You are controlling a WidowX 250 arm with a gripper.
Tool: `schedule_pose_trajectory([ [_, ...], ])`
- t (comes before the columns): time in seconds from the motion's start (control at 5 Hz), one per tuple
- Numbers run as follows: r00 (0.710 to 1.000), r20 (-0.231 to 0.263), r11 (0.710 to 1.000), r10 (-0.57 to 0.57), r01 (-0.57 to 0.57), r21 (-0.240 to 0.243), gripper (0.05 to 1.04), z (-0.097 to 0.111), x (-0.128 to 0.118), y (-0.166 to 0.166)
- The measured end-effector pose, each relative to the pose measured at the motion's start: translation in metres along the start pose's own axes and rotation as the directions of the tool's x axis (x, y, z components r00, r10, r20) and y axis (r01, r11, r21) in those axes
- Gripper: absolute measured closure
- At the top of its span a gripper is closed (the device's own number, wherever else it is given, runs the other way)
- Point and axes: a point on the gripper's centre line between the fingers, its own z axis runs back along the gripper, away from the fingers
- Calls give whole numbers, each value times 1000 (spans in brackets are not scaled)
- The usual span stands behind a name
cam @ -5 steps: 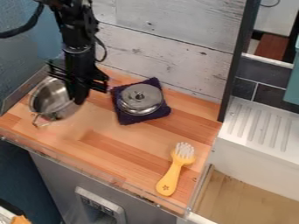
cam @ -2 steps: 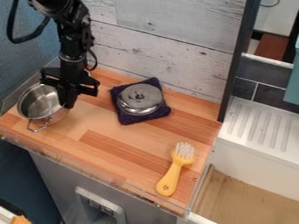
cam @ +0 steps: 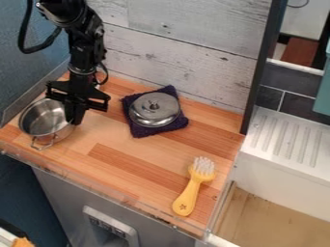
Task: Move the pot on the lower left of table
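Observation:
At the table's left corner is the metal pot [cam: 44,121], its open top facing up and a wire handle at its front. The black gripper [cam: 73,120] hangs down at the pot's right side, shut on the rim there. Its fingers and body hide that part of the rim. The pot looks nearly level, and its base appears at or very close to the wooden table [cam: 122,169].
A metal lid [cam: 155,110] lies on a dark purple cloth [cam: 140,130] right of the gripper. Near the table's right front lies a yellow brush [cam: 188,193]. The wooden wall [cam: 187,53] stands behind, and a white sink [cam: 283,169] is at the right.
The pot and gripper have moved left and a little toward the front edge. The pot was tilted and now sits more level and lower.

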Motion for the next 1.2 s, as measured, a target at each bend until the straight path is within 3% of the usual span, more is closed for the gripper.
schedule_pose_trajectory([
  [0.2, 999, -36, 1000, 11, -11, 5, 829, -2, 0, 0],
  [0.6, 999, -45, 1000, 9, -9, 14, 235, 1, 0, -3],
  [0.8, 999, -48, 1000, -7, 7, 7, 74, 4, 0, -6],
  [1.0, 997, -82, 999, -5, 2, -37, 79, 7, -2, -12],
  [1.2, 999, -39, 999, 17, -19, -51, 83, 30, 2, -7],
])
